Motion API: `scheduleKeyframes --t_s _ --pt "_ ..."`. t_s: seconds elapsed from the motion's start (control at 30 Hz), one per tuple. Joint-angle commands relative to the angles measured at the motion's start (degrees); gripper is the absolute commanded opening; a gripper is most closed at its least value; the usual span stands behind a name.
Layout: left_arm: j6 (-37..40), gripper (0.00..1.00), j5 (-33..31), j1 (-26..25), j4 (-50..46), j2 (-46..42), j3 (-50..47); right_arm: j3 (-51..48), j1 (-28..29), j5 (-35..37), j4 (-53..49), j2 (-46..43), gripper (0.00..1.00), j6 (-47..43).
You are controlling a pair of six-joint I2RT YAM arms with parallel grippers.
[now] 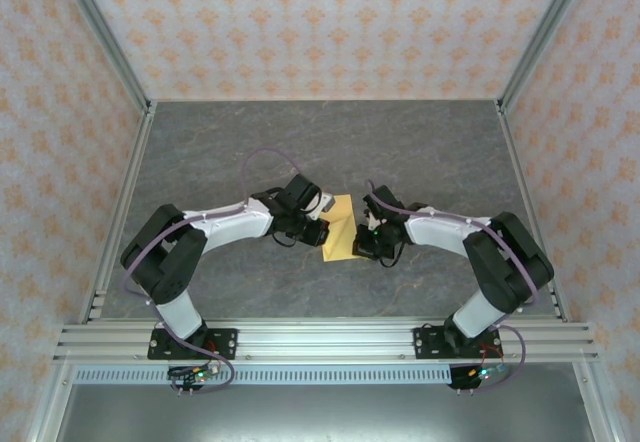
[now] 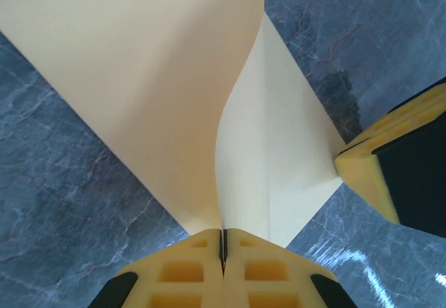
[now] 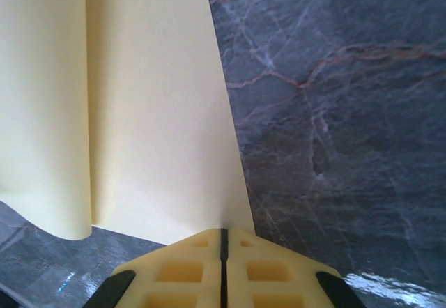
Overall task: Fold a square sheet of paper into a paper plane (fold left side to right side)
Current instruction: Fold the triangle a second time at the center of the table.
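Observation:
The square sheet of paper [image 1: 338, 234] is plain yellow and lies between my two grippers at the middle of the grey tabletop. In the left wrist view one half of the sheet [image 2: 160, 85] rises and curves over the flat half. My left gripper [image 2: 223, 242] is shut on the lifted corner. The right gripper's yellow finger [image 2: 376, 168] touches the sheet's right edge. In the right wrist view the paper [image 3: 146, 113] shows a raised, curled flap over its flat part, and my right gripper [image 3: 224, 237] is shut on its near edge. From above, the left gripper [image 1: 320, 228] and right gripper [image 1: 360, 240] flank the sheet. A paper plane is out of view.
The grey marbled tabletop [image 1: 330, 142] stretches around the sheet, bounded by metal frame rails [image 1: 320, 337] at the front and patterned walls on three sides. Both white arms arc inward from their bases at the near edge.

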Motion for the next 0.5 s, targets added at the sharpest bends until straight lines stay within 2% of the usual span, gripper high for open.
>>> scheduleKeyframes --t_s 0.0,0.47 --pt "2.26 0.04 -0.46 0.58 -3.04 1.51 2.28 1.12 0.42 2.97 -3.28 1.19 0.10 -1.48" --pt "3.82 0.04 -0.35 1.59 -3.04 4.95 4.19 1.45 0.98 2.38 -3.33 1.90 0.10 -1.83"
